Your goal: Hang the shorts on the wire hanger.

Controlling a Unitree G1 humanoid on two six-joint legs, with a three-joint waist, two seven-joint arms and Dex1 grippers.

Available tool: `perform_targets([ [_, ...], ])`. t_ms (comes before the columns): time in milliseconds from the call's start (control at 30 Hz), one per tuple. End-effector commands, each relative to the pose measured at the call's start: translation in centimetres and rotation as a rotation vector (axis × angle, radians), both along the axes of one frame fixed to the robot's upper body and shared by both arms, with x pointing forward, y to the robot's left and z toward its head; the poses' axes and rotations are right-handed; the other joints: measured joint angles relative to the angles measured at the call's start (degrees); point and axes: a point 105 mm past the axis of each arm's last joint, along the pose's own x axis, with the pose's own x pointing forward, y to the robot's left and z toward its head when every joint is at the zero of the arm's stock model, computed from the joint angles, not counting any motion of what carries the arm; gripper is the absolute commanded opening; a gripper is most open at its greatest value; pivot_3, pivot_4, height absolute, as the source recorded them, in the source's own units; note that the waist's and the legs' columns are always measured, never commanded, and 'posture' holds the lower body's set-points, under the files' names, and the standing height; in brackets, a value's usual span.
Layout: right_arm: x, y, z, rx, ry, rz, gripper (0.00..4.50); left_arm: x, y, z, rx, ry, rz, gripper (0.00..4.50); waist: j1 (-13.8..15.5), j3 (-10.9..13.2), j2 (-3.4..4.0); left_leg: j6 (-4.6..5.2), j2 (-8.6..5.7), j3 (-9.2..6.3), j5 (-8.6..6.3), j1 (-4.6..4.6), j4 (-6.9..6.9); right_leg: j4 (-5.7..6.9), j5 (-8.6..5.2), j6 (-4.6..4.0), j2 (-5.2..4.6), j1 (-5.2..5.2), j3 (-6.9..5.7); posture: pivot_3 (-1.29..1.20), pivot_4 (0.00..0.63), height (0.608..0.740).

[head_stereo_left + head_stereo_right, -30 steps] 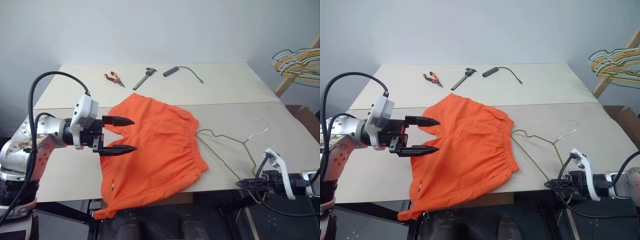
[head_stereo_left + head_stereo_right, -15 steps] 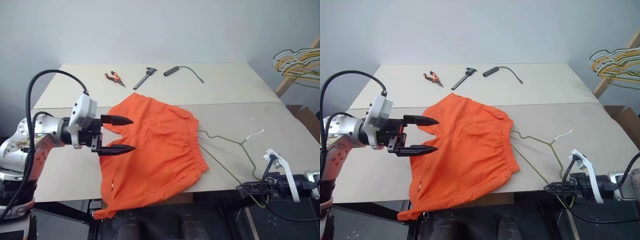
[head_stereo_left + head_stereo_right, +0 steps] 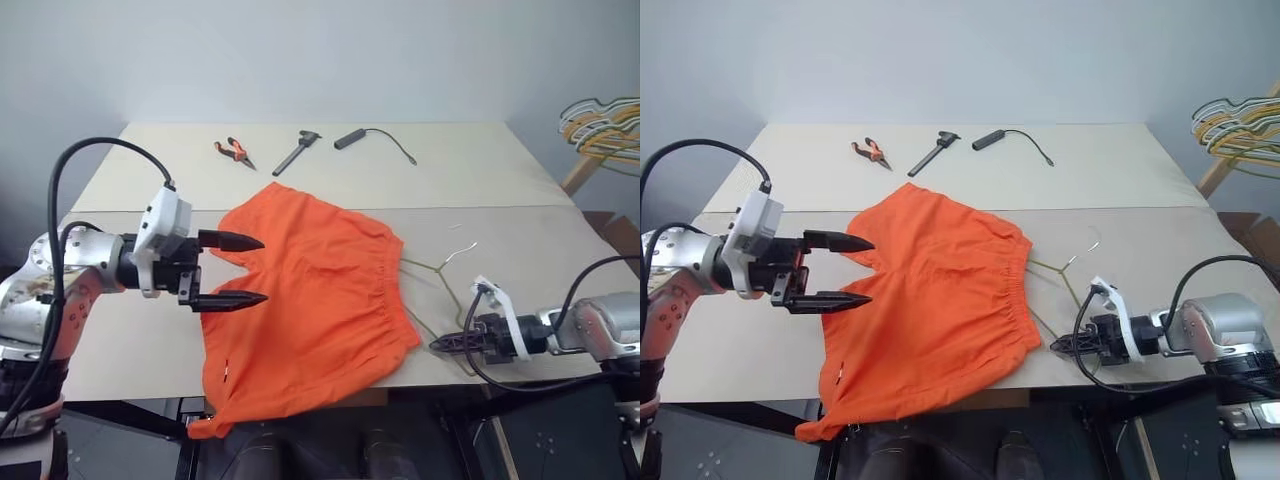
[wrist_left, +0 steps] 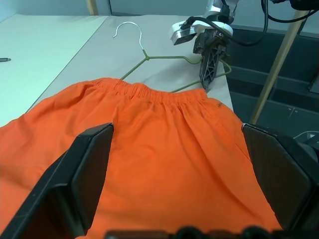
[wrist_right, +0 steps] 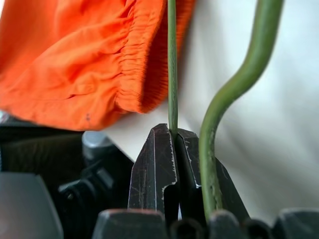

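Nearest, the shorts (image 3: pixel 310 300): bright orange soft fabric, spread flat on the pale table (image 3: pixel 120 340), one leg end drooping over the near edge, the gathered elastic waistband facing the robot's right. Beside that waistband, the wire hanger (image 3: pixel 1065 268): thin grey-green wire, triangular, its curved hook lifted off the tabletop and pointing away from the robot, its near end pinched in the right gripper (image 3: pixel 1060 343). Right gripper: at the near table edge just beside the waistband corner, pointing toward the robot's left, black fingers clenched on the hanger wire; the right wrist view shows one strand clamped between the tips and a second strand curving past alongside. Left gripper (image 3: pixel 235 270): held above the left leg of the shorts, pointing toward the robot's right, roughly level, fingers (image 3: pixel 240 240) spread wide and grasping nothing, apart from the fabric below. Change since a second ago: the right gripper has come in along the table edge toward the shorts, carrying the hanger with it, so that the wire, which lay flat and farther out to the right, is now tilted up and close against the waistband; the left gripper has kept its place and stayed spread. Far part of the table: orange-handled pliers (image 3: pixel 232 151), a dark hand tool (image 3: pixel 296 153), a dark cylinder with a thin cord (image 3: pixel 350 138), all well apart from the shorts. Beyond, at the right: a bunch of coloured hangers (image 3: pixel 600 125).
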Motion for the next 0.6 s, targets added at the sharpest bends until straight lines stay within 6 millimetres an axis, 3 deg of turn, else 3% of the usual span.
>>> perform_targets([
  [33,1.7,-0.3,0.9,0.013,-0.034,-0.036,0.00,-0.4,0.1,0.8,0.013,-0.061,0.001,4.47,0.0,0.0,0.00,0.00,-0.01,0.02,0.00,-0.14,0.04,0.06,0.01,0.01,0.00,-0.16,0.03,0.01,0.089,0.740],
  [367,6.2,0.5,0.8,0.091,-0.053,-0.155,0.00,-0.5,0.3,0.8,0.017,-0.063,0.006,4.47,0.1,0.0,0.00,-0.02,-0.02,0.36,0.02,-0.27,0.06,0.15,0.04,0.01,0.01,-0.32,0.01,0.02,0.086,0.740],
  [600,7.5,0.4,1.0,0.112,-0.108,-0.190,0.00,-0.6,0.4,0.9,0.024,-0.068,0.006,4.47,0.1,0.0,0.01,-0.04,-0.02,0.37,0.03,-0.26,0.07,0.17,0.05,0.02,0.01,-0.29,0.00,0.03,0.077,0.740],
])
